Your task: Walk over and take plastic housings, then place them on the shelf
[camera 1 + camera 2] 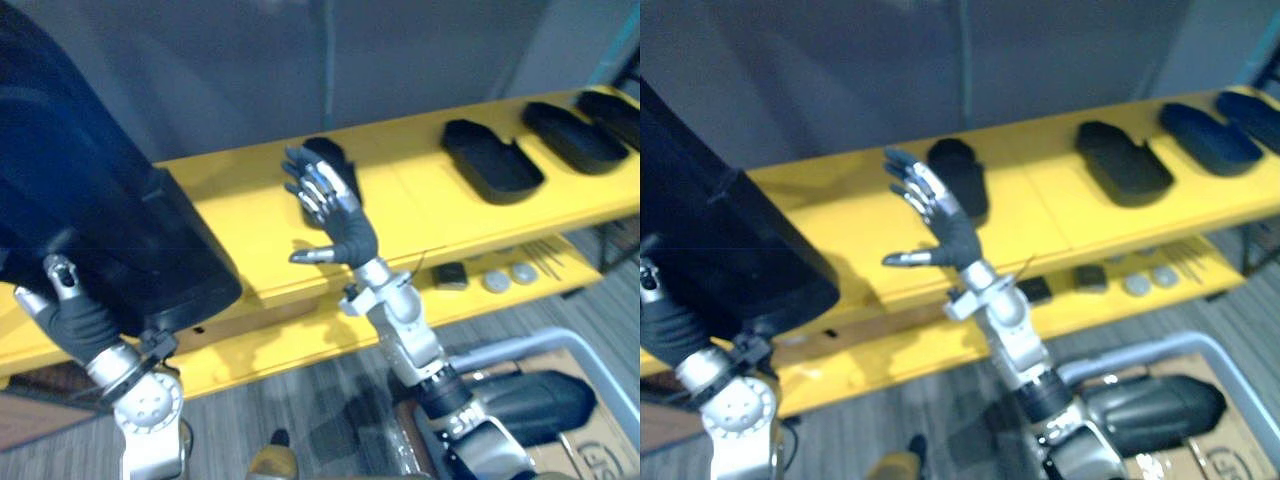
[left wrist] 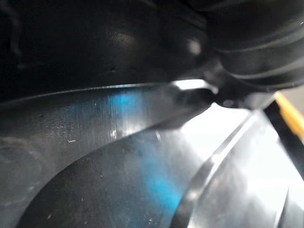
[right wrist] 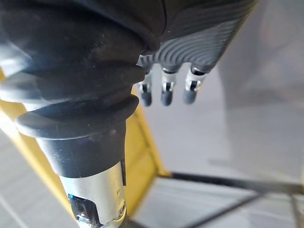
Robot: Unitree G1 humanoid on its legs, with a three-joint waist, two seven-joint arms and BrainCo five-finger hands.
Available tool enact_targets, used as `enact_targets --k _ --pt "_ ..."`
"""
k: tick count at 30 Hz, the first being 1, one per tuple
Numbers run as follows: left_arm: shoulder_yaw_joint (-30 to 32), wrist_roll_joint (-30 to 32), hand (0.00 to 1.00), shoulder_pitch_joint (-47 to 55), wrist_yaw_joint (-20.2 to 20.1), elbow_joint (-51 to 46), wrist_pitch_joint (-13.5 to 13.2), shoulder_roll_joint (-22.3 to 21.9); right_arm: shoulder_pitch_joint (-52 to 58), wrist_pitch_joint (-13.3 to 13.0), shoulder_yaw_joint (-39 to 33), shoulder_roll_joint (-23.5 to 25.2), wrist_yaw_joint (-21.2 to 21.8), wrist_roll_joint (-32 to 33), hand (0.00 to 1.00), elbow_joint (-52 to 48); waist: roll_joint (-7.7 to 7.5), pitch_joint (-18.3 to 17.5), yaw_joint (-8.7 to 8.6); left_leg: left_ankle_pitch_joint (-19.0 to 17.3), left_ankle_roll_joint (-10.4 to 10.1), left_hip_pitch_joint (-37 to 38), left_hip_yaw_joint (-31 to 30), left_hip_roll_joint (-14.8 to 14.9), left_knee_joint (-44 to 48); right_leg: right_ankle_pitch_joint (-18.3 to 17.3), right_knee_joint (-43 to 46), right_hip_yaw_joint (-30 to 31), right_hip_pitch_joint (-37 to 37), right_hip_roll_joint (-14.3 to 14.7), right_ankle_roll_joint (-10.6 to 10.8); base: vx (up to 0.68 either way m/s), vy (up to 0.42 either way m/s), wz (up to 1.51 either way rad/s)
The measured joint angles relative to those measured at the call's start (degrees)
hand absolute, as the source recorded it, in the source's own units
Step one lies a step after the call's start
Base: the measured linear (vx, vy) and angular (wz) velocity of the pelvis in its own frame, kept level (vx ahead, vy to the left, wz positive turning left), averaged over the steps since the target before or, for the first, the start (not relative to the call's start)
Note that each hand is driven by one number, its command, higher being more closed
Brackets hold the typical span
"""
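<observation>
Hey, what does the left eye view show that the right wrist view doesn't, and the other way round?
Left eye view's own: a large black housing at the left robot hand, four more black housings lying on the shelf's top board, and small parts on its lower board. Right wrist view's own: a dark bar low by the floor, past the shelf's edge. Shared: the right robot hand, open and holding nothing, the yellow shelf and the grey floor.
</observation>
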Motion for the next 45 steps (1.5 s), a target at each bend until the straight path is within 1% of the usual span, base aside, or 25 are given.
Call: enact_targets --k 3,6,8,9,10,13,15,17,19,20,21,22,24,26,28,29,31,32,33,35,37,39,41,43,45 --pt "0.3 -0.1 1.00 1.3 -1.8 -0.5 -0.1 0.0 0.0 0.9 -0.3 -0.4 -2.2 0.0 0.00 1.0 -0.02 0.0 0.25 0.4 0.0 -0.1 0.2 -0.6 0.0 0.0 -0.3 0.2 0.2 -0.5 0.0 0.02 0.020 0.10" --pt "-2.0 -1.6 1.00 1.8 -3.8 -0.3 -0.1 0.0 0.9 1.1 -2.1 -1.1 -2.8 0.1 0.00 1.0 0.07 0.0 -0.56 1.0 -0.2 -0.1 1.4 -0.4 -0.1 0.1 -0.9 0.3 0.2 -0.2 0.2 -0.04 -0.005 -0.02" --pt "-3.4 -2.2 1.00 1.7 -4.9 0.2 -0.6 0.0 2.2 1.2 -4.3 -1.9 -2.8 0.1 0.00 1.0 0.30 0.0 -1.89 1.9 0.4 -0.3 4.5 -0.3 -0.6 -0.1 -1.0 -0.7 1.1 -0.3 0.3 -0.08 0.001 0.21" --pt "-3.9 -2.3 1.00 1.5 -5.6 0.6 -1.0 0.1 3.6 1.3 -5.7 -2.7 -2.8 0.0 0.00 0.6 0.53 -0.1 -2.77 1.6 1.7 0.0 8.2 0.1 -1.0 -0.6 -1.4 -1.7 1.8 -0.7 1.1 -0.10 0.007 0.32" --pt "-4.4 -2.5 1.00 1.2 -6.1 1.3 -2.0 0.1 5.5 1.3 -6.3 -3.6 -2.9 0.0 0.00 0.0 0.82 -0.3 -3.40 1.8 1.9 -0.1 11.3 0.7 -0.6 -0.8 -0.9 -1.8 1.9 -1.2 1.5 -0.07 0.009 0.24" --pt "-5.2 -4.5 1.00 -0.3 -7.6 2.1 -1.9 0.4 9.8 1.3 -6.4 -5.4 -2.8 0.0 0.00 -1.2 1.34 -0.7 -3.75 1.7 2.0 0.1 14.4 0.1 0.3 -0.8 1.2 -0.4 0.9 -3.0 1.9 0.02 0.052 -0.07" --pt "-5.5 -4.5 1.00 -2.5 -8.3 3.4 -1.6 1.6 11.1 1.3 -6.4 -5.2 -3.1 -0.1 0.00 -1.4 1.00 -0.6 -4.33 1.3 2.2 0.0 15.7 -0.7 1.5 -0.4 2.4 0.3 0.3 -4.5 2.4 0.04 0.072 -0.14" --pt "-7.1 -4.4 1.00 -4.3 -9.4 5.3 -1.1 2.9 13.2 1.2 -6.5 -5.1 -4.2 -0.2 0.00 -2.6 0.35 -0.3 -5.11 0.4 2.6 1.0 16.2 -1.7 2.4 -0.3 5.7 2.1 -0.5 -6.6 2.2 0.05 0.090 -0.14" --pt "-8.3 -4.3 1.00 -4.3 -9.6 6.8 0.1 4.3 15.2 0.8 -6.4 -4.6 -5.5 -1.6 0.00 -4.0 -0.02 0.0 -5.20 -0.6 2.8 2.8 17.7 -1.7 2.1 1.1 9.4 6.3 -2.4 -7.4 0.0 -0.01 0.068 -0.41" --pt "-8.7 -3.9 1.00 -4.6 -8.9 7.3 1.6 5.8 15.4 -0.3 -6.6 -4.1 -7.5 -3.4 0.00 -5.0 -0.42 0.2 -5.82 -1.7 3.3 3.7 18.7 -0.7 2.0 3.4 12.3 9.3 -4.6 -7.3 -3.1 -0.03 0.032 -0.37" --pt "-8.9 -3.8 1.00 -4.8 -8.6 7.5 2.2 6.5 15.5 -0.5 -7.0 -3.9 -8.2 -3.7 0.00 -5.7 -0.44 0.2 -6.16 -1.8 3.2 3.8 18.7 -0.5 1.8 4.4 13.0 10.4 -5.3 -7.0 -3.7 -0.03 0.025 -0.25" --pt "-9.0 -3.7 1.00 -5.1 -8.3 7.8 2.8 7.0 15.5 -0.7 -7.5 -3.6 -8.9 -4.0 0.00 -6.5 -0.41 0.3 -6.64 -1.9 3.1 3.8 18.6 -0.2 1.5 5.4 13.0 11.7 -5.7 -6.3 -3.8 -0.02 0.022 0.03" --pt "-9.0 -3.7 1.00 -6.4 -7.0 9.4 4.7 8.6 15.7 -1.7 -10.4 -2.9 -11.0 -5.8 0.00 -10.7 -0.53 0.3 -7.44 -1.7 3.1 2.3 18.5 0.4 1.2 6.5 8.0 15.8 -5.5 -3.2 -3.7 -0.01 0.015 0.08" --pt "-8.9 -3.6 1.00 -7.5 -6.9 10.7 6.0 8.5 15.8 -2.6 -12.4 -2.8 -12.1 -7.1 0.00 -12.1 -0.76 0.3 -7.77 -1.1 3.4 0.7 17.9 0.5 1.3 6.6 3.7 15.5 -4.3 -1.8 -3.6 0.01 -0.020 0.20" --pt "-8.9 -3.6 1.00 -8.1 -7.0 11.4 8.3 8.5 16.0 -4.1 -16.9 -3.2 -13.4 -8.7 0.00 -12.1 -1.09 0.5 -8.08 1.2 2.9 -0.9 17.0 0.1 0.4 6.6 -1.0 15.5 -3.8 -0.4 -3.6 0.07 -0.028 0.25" --pt "-8.7 -3.6 1.00 -8.0 -7.0 11.4 8.9 8.4 16.0 -4.4 -18.2 -3.4 -13.9 -9.0 0.00 -12.1 -0.84 0.7 -8.02 1.6 2.7 -1.2 17.0 0.1 0.0 6.6 -2.1 15.5 -3.7 -0.2 -3.6 0.08 -0.055 0.06" --pt "-7.9 -3.5 1.00 -8.1 -7.2 11.4 11.9 8.4 17.3 -5.1 -22.6 -4.7 -15.8 -10.1 0.00 -12.8 0.71 1.5 -8.35 2.3 2.4 -0.5 17.5 0.0 -1.4 6.4 -6.1 15.6 -1.9 0.7 -2.5 0.03 -0.068 -0.05" --pt "-7.6 -3.5 1.00 -8.2 -7.3 11.4 12.2 8.4 17.5 -5.1 -22.9 -4.9 -16.1 -10.1 0.00 -13.0 0.78 1.6 -8.37 2.4 2.3 -0.3 17.8 0.0 -1.6 6.3 -6.3 15.6 -1.8 0.8 -2.3 0.02 -0.060 -0.25" --pt "-6.2 -3.5 1.00 -8.4 -7.4 11.8 13.2 8.6 18.6 -5.1 -24.2 -5.3 -16.8 -10.2 0.00 -14.2 1.00 1.5 -8.40 2.9 1.9 0.7 19.0 0.0 -2.9 5.9 -7.1 15.8 -1.8 1.0 -1.4 0.01 -0.052 -0.34" --pt "-4.2 -3.6 1.00 -10.6 -7.4 14.7 15.9 8.9 21.4 -5.1 -26.2 -5.9 -18.1 -10.2 0.00 -17.5 1.95 1.1 -9.28 4.0 1.5 1.4 19.9 0.6 -4.6 5.8 -8.0 15.8 -1.8 1.9 -1.3 0.00 -0.074 -0.24" --pt "-1.8 -3.9 1.00 -14.8 -7.9 22.6 20.0 12.8 24.6 -4.8 -28.5 -6.7 -19.3 -10.2 0.00 -20.8 2.25 1.0 -11.18 4.3 1.2 2.2 21.2 1.2 -5.0 5.0 -8.1 16.3 -1.8 2.5 -0.3 -0.02 -0.082 -0.21" --pt "-0.7 -4.0 1.00 -17.9 -9.4 29.0 23.0 16.9 27.5 -4.1 -30.0 -7.2 -19.7 -10.2 0.00 -22.8 2.46 0.9 -11.97 4.4 1.0 2.6 22.8 1.9 -5.0 5.0 -8.6 17.5 -2.1 3.2 -0.3 -0.05 -0.048 -0.37" --pt "0.2 -4.5 1.00 -21.3 -10.6 34.9 25.1 21.0 30.8 -2.4 -31.4 -7.6 -19.9 -10.2 0.00 -24.1 2.48 0.9 -13.00 4.5 0.8 3.0 23.8 2.3 -5.1 5.0 -9.2 18.1 -2.2 3.8 -0.3 -0.06 -0.037 -0.34" --pt "0.4 -4.5 1.00 -27.1 -12.6 43.7 27.7 27.5 35.1 0.2 -32.7 -7.6 -18.7 -10.0 0.00 -24.2 2.53 0.9 -13.79 4.7 0.5 2.9 25.9 2.8 -5.4 4.9 -9.9 19.8 -3.5 4.5 -0.3 -0.09 -0.022 -0.38" --pt "0.3 -5.8 1.00 -31.7 -13.9 50.9 30.0 32.4 38.4 1.5 -33.1 -7.5 -17.5 -10.0 0.00 -24.1 2.79 1.0 -14.94 4.9 0.3 2.6 26.8 3.1 -5.4 5.2 -10.3 20.9 -4.4 4.9 0.1 -0.10 -0.016 -0.32"
